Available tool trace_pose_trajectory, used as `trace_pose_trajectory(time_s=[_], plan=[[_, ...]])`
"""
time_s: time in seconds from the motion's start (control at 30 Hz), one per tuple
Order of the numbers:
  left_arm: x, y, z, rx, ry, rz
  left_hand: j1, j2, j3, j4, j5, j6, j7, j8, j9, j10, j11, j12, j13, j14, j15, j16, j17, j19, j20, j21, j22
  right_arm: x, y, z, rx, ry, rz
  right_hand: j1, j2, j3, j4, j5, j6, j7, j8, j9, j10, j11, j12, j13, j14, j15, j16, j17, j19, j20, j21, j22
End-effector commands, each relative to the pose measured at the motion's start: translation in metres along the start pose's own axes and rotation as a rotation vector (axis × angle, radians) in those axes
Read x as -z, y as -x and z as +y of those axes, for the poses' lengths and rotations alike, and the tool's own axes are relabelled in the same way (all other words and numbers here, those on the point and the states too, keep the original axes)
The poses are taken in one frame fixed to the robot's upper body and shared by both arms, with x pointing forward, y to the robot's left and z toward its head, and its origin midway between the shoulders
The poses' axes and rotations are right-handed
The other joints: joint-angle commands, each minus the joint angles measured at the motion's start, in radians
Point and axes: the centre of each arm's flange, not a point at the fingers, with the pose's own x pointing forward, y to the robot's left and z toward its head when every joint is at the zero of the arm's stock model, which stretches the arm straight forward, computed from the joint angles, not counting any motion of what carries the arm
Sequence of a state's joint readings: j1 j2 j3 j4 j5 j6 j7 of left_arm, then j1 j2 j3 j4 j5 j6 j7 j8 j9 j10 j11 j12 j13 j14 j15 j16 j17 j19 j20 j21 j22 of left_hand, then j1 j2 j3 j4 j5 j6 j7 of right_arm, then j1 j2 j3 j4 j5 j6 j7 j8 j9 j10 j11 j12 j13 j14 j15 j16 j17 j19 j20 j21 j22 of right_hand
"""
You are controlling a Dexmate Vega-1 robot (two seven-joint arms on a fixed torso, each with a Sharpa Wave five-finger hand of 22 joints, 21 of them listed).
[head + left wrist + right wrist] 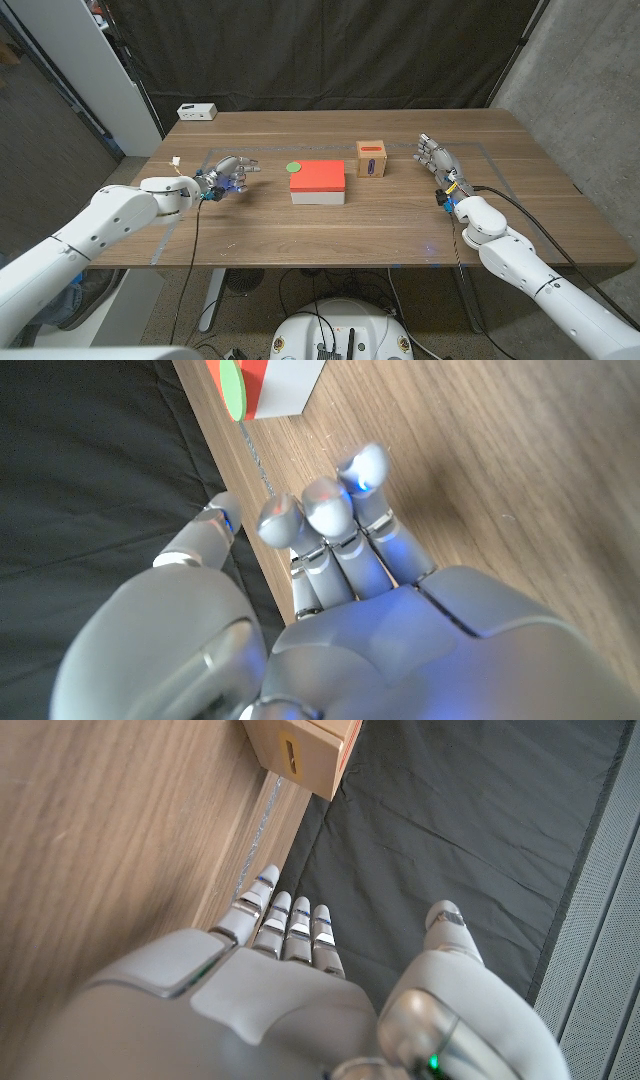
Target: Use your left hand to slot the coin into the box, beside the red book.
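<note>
1. The wooden tabletop (400, 215) ran wide and brown, grain running left to right, with a thin pale line marking a rectangle on its surface.
2. Behind it hung a black curtain (330, 50); a grey concrete wall (590, 90) stood on the right side and a pale panel (70, 60) on the left.
3. A small white box (197, 111) sat at the far left corner of the tabletop.
4. The green coin (293, 167) lay flat on the far left corner of the red book (318, 178), which lay on a white block near the middle.
5. The wooden box (372, 158) stood just right of the red book, its slot facing up.
6. The left robot hand (228, 177) hovered near the tabletop, left of the coin and apart from it, fingers loosely curled and spread, nothing in them.
7. In the left wrist view, its fingertips (325, 510) pointed toward the coin (232, 388).
8. The right robot hand (437, 158) stood on edge to the right of the wooden box, fingers straight and apart, holding nothing.
</note>
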State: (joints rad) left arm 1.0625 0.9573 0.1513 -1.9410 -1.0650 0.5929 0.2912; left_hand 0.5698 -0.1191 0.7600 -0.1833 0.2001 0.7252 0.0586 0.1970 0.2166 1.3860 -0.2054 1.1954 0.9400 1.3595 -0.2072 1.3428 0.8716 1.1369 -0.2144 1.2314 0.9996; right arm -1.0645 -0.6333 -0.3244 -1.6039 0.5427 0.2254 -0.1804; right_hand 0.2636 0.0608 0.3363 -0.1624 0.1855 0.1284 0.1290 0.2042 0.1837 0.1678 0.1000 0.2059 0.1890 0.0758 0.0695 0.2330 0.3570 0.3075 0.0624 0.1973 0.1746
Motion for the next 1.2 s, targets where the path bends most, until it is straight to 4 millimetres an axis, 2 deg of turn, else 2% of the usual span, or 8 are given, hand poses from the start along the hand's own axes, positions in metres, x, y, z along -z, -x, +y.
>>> trace_pose_trajectory(time_s=[0.03,0.23,0.47,0.83,1.2], plan=[[-0.012,-0.004,-0.009,0.06,0.005,0.04,0.027,0.003,-0.01,0.004,0.004,-0.001,-0.001,0.0,0.003,0.001,-0.003,-0.001,-0.009,0.008,-0.005,0.008,0.002,0.007,0.001,-0.002,-0.01,0.002,0.002,-0.005,-0.01,0.012,0.015,0.008,0.0,0.008,0.001,0.005,0.011,0.018,0.006,0.003,0.012,-0.001,0.007,0.005,0.01,-0.002,0.004,0.003,0.011,-0.001,0.01,0.002],[-0.012,-0.013,-0.015,0.119,0.025,0.054,0.023,0.005,-0.034,0.017,-0.006,0.008,0.005,0.004,0.005,0.007,-0.002,-0.013,-0.043,0.003,-0.005,0.0,-0.011,0.014,0.002,0.004,-0.024,0.001,0.003,-0.009,-0.011,0.02,0.018,0.009,0.0,0.008,0.001,0.005,0.012,0.017,0.005,0.003,0.014,-0.001,0.006,0.006,0.013,-0.003,0.005,0.003,0.013,-0.001,0.01,0.002],[-0.02,-0.02,-0.019,0.149,-0.006,0.088,-0.012,0.015,-0.06,0.032,-0.015,0.027,0.013,0.007,0.005,0.015,-0.001,-0.009,-0.067,0.007,-0.005,-0.003,-0.008,0.02,0.001,0.009,-0.041,-0.002,0.003,-0.014,-0.014,0.032,0.022,0.01,-0.001,0.008,0.002,0.005,0.013,0.014,0.005,0.003,0.014,0.001,0.006,0.006,0.014,-0.003,0.005,0.003,0.015,-0.002,0.01,0.002],[-0.025,-0.028,-0.021,0.16,-0.028,0.117,-0.036,0.028,-0.073,0.027,-0.015,0.036,0.016,0.002,0.003,0.013,-0.001,0.006,-0.088,0.004,-0.006,-0.01,-0.007,0.016,0.001,0.014,-0.062,-0.003,0.002,-0.015,-0.02,0.037,0.024,0.011,-0.002,0.008,0.003,0.004,0.014,0.013,0.003,0.003,0.023,-0.002,0.007,0.006,0.017,-0.003,0.006,0.002,0.017,0.0,0.009,0.002],[-0.031,-0.035,-0.028,0.15,-0.087,0.163,-0.039,0.026,-0.081,0.021,-0.015,0.046,0.019,0.002,0.001,0.013,0.001,0.01,-0.113,0.007,-0.007,-0.015,-0.011,0.022,0.002,0.012,-0.089,-0.001,0.002,-0.015,-0.019,0.037,0.027,0.012,-0.003,0.007,0.004,0.004,0.017,0.008,0.003,0.003,0.027,-0.001,0.007,0.007,0.019,-0.004,0.006,0.002,0.019,0.0,0.009,0.002]])
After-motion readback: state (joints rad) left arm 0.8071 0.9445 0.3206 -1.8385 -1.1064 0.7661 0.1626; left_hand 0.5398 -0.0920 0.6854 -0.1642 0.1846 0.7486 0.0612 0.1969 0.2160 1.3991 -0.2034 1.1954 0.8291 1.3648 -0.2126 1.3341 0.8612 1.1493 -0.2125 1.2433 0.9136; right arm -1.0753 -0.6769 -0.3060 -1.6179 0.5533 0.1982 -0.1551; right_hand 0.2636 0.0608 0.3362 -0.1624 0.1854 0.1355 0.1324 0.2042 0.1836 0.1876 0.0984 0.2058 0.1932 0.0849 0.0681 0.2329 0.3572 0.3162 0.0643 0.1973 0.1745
